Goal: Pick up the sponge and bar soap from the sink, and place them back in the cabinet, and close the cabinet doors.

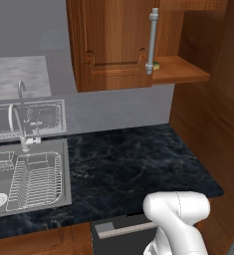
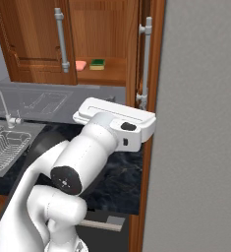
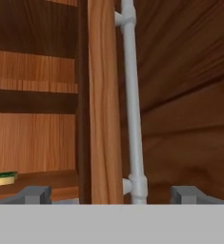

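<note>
The cabinet (image 1: 180,69) stands open above the counter. On its shelf the salmon-pink bar soap (image 2: 80,65) and the dark green sponge (image 2: 97,63) lie side by side; the sponge (image 3: 3,178) also sits at the lower left of the hand view. The left cabinet door (image 2: 33,39) is shut, its handle (image 2: 62,39) facing me. The right door (image 3: 104,95) is edge-on, with its silver bar handle (image 3: 132,95) just beyond. My gripper (image 3: 111,194) is open, its fingertips (image 3: 35,194) wide apart on either side of that door edge and handle, holding nothing. The sink (image 1: 63,199) lies at the left.
A dark marble counter (image 1: 138,159) runs below the cabinet. A tap (image 1: 19,124) and wire rack (image 1: 36,179) are at the sink. A dark drawer with a silver handle (image 1: 123,229) sits under the counter. A grey wall (image 2: 200,123) is close on the right.
</note>
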Tool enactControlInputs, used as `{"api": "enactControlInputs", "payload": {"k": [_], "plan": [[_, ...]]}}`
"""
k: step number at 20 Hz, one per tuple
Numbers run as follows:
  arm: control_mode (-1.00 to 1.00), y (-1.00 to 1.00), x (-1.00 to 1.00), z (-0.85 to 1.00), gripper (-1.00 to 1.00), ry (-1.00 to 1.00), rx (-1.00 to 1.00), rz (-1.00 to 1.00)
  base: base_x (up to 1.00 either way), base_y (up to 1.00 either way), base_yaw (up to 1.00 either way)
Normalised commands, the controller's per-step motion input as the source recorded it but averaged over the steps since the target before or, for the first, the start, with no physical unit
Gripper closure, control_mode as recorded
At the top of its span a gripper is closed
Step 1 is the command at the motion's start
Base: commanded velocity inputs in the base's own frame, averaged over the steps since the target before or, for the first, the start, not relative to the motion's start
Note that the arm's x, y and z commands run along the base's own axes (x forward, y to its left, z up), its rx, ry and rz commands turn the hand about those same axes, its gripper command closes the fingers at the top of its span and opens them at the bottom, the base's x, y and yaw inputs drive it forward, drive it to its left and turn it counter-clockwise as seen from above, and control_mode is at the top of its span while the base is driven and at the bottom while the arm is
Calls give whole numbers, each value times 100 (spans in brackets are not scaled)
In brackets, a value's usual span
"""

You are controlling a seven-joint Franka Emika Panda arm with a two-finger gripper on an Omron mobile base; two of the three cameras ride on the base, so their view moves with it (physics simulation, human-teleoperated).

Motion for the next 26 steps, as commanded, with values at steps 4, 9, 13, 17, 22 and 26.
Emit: {"api": "enactControlInputs", "payload": {"k": [4,9,13,17,22,26], "plan": [[-100,4,0,0,-100,0,0,0,0,0,0],[-100,1,0,0,-100,0,0,0,0,0,0],[-100,1,0,0,-100,0,0,0,0,0,0],[-100,5,0,0,-100,0,0,0,0,0,0],[-100,3,0,0,-100,0,0,0,0,0,0],[-100,1,0,0,-100,0,0,0,0,0,0]]}}
